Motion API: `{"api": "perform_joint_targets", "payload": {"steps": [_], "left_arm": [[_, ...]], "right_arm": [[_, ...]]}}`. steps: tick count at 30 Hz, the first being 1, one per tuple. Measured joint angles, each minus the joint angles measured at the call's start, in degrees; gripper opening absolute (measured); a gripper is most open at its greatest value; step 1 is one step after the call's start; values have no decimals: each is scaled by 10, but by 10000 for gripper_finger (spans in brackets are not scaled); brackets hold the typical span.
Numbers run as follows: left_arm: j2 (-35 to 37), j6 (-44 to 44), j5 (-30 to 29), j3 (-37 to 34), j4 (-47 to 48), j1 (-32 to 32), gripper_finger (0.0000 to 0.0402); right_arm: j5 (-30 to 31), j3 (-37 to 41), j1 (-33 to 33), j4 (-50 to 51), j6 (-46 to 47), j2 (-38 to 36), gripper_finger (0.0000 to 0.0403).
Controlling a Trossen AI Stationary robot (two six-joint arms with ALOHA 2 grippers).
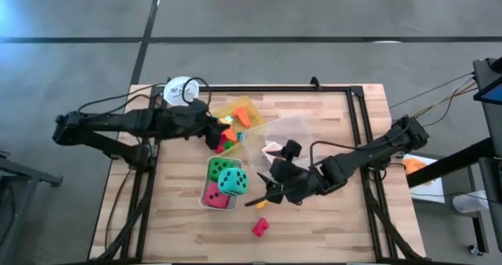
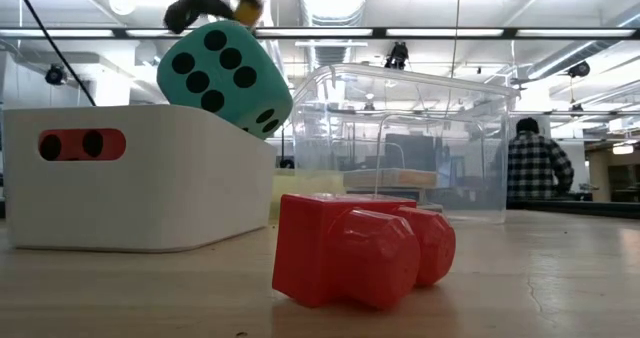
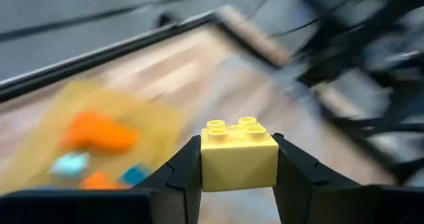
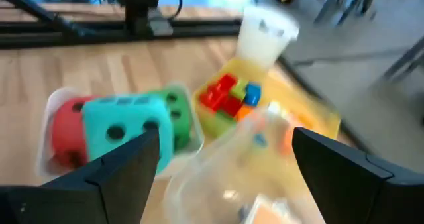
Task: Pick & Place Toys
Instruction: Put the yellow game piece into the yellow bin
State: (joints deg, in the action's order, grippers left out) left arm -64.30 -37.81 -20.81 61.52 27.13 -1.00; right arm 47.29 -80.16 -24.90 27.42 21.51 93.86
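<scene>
Left end effector (image 3: 238, 174) is clamped on a yellow block (image 3: 239, 154), studs up, pinched across its flat sides so it sits square btwn the fingers; in the high view it's over the yellow tray (image 1: 249, 108), where more bright blocks (image 1: 227, 137) lie in a heap. Right end effector (image 4: 225, 159) has its fingers spread wide w/ nothing btwn them, just beside the white bin (image 1: 206, 193), near the teal die (image 1: 233, 180).

We read that as a fresh drop-off: the teal die rests tilted on top of the green die (image 1: 223, 168) and red die (image 1: 215, 194), prob. bc the bin is too small for all three to lie flat.

A red block (image 1: 260, 227) lies alone on the wooden table (image 1: 329, 218), near the front edge, well apart from the bin.

Materials: blocks are hard glossy plastic w/ round studs; dice look soft-edged, matte, w/ dark dots. Clear plastic box (image 2: 420, 143) is thin & see-thru. White cup (image 1: 182, 90) stands at the tray's far corner.
</scene>
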Motion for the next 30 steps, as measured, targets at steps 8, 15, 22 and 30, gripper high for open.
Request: {"api": "perform_joint_targets", "payload": {"steps": [8,15,22,30], "left_arm": [[-39,30,16,0,150,103,125],[-120,116,18,0,167,142,125],[-195,201,37,0,190,180,125],[-232,257,163,0,218,251,125]], "right_arm": [[-118,0,-52,92,151,0,339],[-133,4,-101,127,231,0,339],[-133,3,-127,162,295,0,339],[-133,3,-130,199,316,0,339]]}}
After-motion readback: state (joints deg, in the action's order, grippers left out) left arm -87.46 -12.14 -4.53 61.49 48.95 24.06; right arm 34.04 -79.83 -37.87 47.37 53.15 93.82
